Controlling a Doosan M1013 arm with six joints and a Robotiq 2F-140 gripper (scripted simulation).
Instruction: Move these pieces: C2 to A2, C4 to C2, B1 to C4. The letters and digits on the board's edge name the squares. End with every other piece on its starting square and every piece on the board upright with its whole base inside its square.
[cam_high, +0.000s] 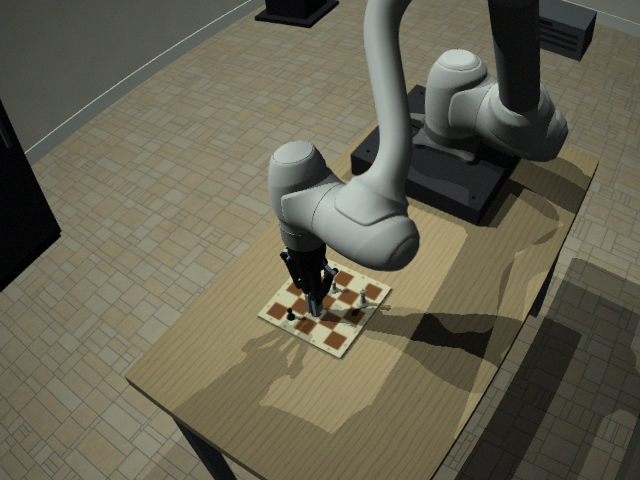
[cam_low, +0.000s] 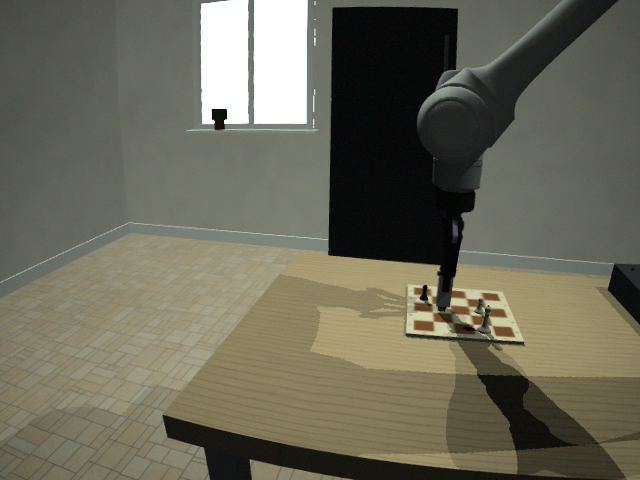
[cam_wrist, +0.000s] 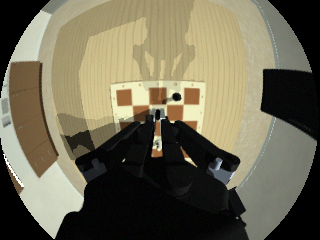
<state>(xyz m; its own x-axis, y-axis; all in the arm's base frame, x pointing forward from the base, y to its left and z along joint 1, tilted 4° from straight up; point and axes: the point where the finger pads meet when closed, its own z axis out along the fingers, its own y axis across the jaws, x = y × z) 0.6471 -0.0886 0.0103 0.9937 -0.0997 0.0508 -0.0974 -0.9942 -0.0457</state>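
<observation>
A small chessboard (cam_high: 324, 311) with brown and cream squares lies on the wooden table. My gripper (cam_high: 313, 308) points straight down over the board's middle and is shut on a small chess piece. The fingers hide most of the piece, so I cannot tell its colour. The fingertips are very close to the board surface, as the exterior view (cam_low: 443, 304) shows. A black pawn (cam_high: 290, 313) stands near the board's left edge. Two white pieces (cam_high: 334, 287) (cam_high: 363, 297) stand on the far right side. In the wrist view the fingertips are over the board, with the black pawn (cam_wrist: 175, 96) just beyond them.
The arm's black base plate (cam_high: 439, 175) sits at the table's far end. The arm's elbow (cam_high: 351, 222) hangs over the table beside the board. The arm casts dark shadows across the board's right part and the table.
</observation>
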